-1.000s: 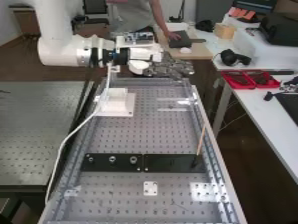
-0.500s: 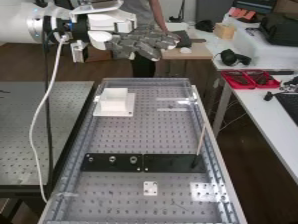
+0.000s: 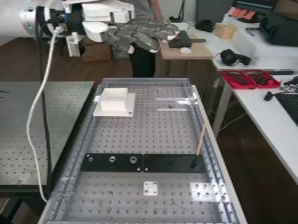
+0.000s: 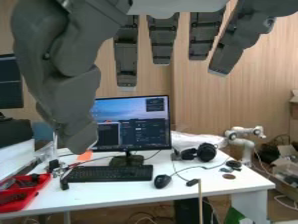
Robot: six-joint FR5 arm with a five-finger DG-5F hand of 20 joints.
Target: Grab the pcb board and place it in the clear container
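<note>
Fingers wide and nearly straight; on the perforated bench, a see-through container, pale-edged, faint in outline

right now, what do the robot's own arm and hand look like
The arm is white, smooth and rounded, with a white cable and a black cable running down from its wrist. The hand has blocky, segmented dark grey fingers with pale tips and a bulky thumb beyond a white housing.
</note>
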